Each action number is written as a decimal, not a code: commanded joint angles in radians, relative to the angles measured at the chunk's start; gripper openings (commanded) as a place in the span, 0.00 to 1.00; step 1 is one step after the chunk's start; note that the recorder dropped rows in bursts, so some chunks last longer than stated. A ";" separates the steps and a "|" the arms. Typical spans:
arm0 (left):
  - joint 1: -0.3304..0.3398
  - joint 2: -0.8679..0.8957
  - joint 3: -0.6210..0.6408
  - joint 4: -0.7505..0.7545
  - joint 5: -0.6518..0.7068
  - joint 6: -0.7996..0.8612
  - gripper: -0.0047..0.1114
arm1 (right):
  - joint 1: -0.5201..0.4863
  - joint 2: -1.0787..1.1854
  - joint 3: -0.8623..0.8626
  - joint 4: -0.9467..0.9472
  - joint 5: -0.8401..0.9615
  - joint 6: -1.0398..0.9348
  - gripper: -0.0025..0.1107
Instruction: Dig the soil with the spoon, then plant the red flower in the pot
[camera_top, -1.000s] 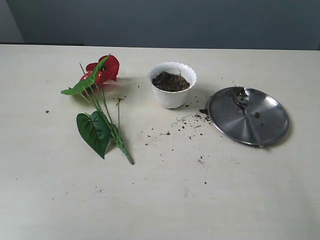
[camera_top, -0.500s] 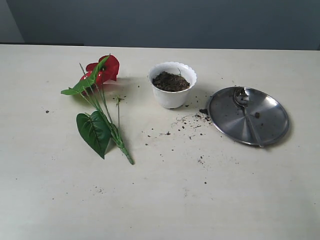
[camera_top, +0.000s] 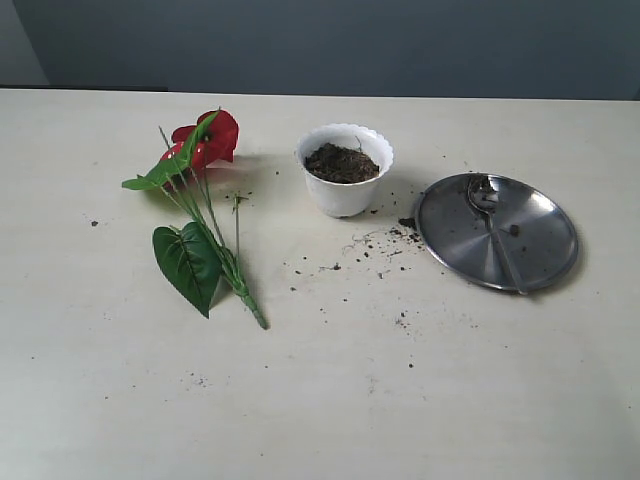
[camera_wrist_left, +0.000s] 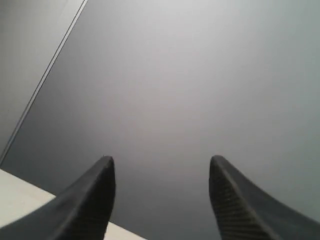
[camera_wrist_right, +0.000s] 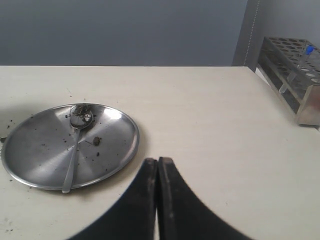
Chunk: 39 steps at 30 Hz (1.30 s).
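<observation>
The red flower (camera_top: 205, 140) lies flat on the table at the left, its green stems and big leaf (camera_top: 188, 263) trailing toward the front. To its right stands the white pot (camera_top: 345, 168), upright, with dark soil (camera_top: 341, 163) inside. The spoon (camera_top: 493, 225) (camera_wrist_right: 75, 145) rests on a round steel plate (camera_top: 540, 235) (camera_wrist_right: 45, 150) at the right. Neither arm shows in the exterior view. My left gripper (camera_wrist_left: 161, 162) is open and empty, facing a grey wall. My right gripper (camera_wrist_right: 158, 161) is shut on nothing, held back from the plate.
Loose soil specks (camera_top: 372, 250) are scattered between the pot and the plate and toward the front. A metal test-tube rack (camera_wrist_right: 295, 65) stands at the table's far edge in the right wrist view. A grey wall backs the table.
Nothing on the table has moved in the exterior view. Neither arm has entered that view.
</observation>
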 joint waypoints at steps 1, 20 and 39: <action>0.001 0.143 -0.181 -0.065 0.166 0.198 0.51 | -0.004 -0.006 0.001 0.001 -0.010 0.000 0.02; -0.001 0.897 -0.524 -0.778 0.397 1.002 0.51 | -0.004 -0.006 0.001 0.000 -0.005 0.000 0.02; -0.001 1.196 -0.524 -1.023 0.543 1.009 0.62 | -0.004 -0.006 0.001 0.000 -0.010 0.000 0.02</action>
